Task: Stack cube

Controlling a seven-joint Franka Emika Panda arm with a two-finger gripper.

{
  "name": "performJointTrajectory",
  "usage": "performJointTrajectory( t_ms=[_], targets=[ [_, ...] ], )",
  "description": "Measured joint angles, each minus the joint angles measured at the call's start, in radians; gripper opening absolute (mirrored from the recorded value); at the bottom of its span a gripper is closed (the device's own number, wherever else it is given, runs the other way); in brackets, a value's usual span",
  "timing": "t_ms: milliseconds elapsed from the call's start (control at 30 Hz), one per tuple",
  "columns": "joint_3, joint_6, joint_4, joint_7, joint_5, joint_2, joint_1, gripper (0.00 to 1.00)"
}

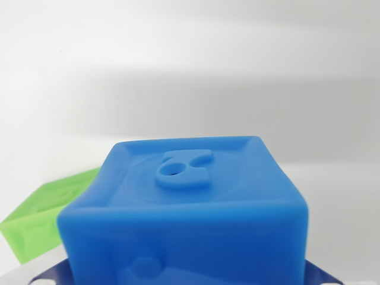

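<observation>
A soft blue cube (190, 219) fills the lower middle of the wrist view, very close to the camera, with a raised figure on its top face. Only slivers of my gripper (184, 278) show, dark blue and grey, at the bottom edge on either side of the cube. The cube sits between them and its sides look pressed in, so the gripper is shut on it. A green cube (44, 217) lies behind and lower, at the wrist view's left, partly hidden by the blue cube.
A plain white surface (196, 77) stretches behind both cubes, with soft shadows across it.
</observation>
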Motion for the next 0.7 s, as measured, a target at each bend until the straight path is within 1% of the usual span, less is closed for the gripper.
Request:
performJointTrajectory(
  t_ms=[700],
  targets=[
    [0.023, 0.006, -0.069, -0.074, -0.010, -0.061, 0.037, 0.00]
  ],
)
